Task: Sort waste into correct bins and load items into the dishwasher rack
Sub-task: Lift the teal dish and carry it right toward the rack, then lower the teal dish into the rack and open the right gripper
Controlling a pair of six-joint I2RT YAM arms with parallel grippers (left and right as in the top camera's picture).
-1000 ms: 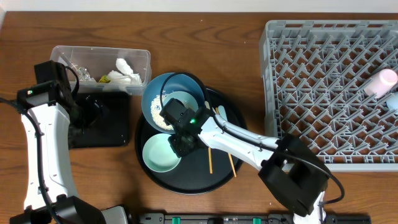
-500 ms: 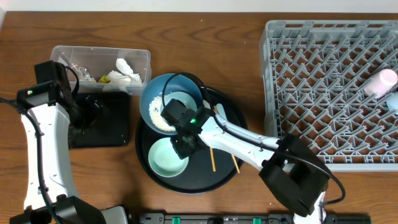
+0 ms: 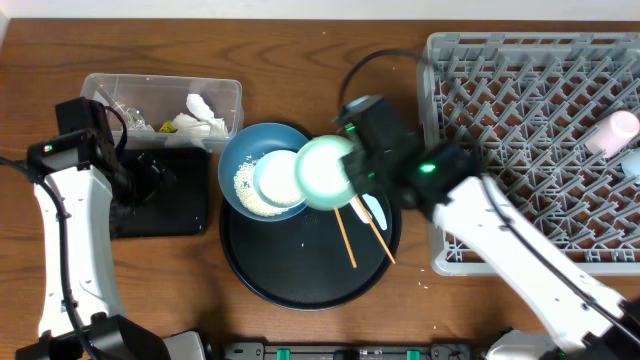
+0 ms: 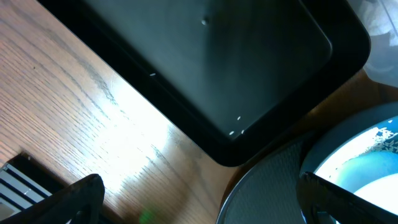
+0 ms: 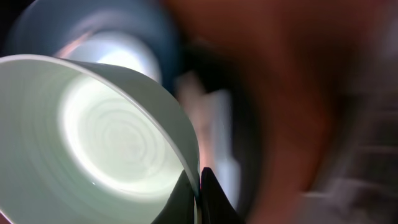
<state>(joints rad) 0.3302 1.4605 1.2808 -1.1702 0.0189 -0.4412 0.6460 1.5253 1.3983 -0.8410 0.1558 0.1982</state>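
Note:
My right gripper (image 3: 347,170) is shut on the rim of the small teal bowl (image 3: 322,172), holding it tilted in the air over the round black tray's far edge, left of the dishwasher rack (image 3: 540,150). In the right wrist view the teal bowl (image 5: 106,137) fills the left side, its rim pinched at my right gripper (image 5: 198,186). The large blue bowl (image 3: 240,150) holds rice grains (image 3: 248,186) and a small white bowl (image 3: 278,178). Two chopsticks (image 3: 345,235) lie on the round tray. My left gripper (image 3: 150,180) hangs open over the shallow black tray (image 3: 170,215), empty (image 4: 202,208).
The clear tub (image 3: 160,85) at the back left holds crumpled tissues (image 3: 205,110) and wrappers. The round black tray (image 3: 300,270) sits mid-table, with a spoon (image 3: 368,207) near its right side. A pink cup (image 3: 615,130) lies in the rack's right side.
My right arm has lifted the teal bowl off the round tray and swung it up and right toward the rack. The blue bowl slid slightly left. The left arm stayed still.

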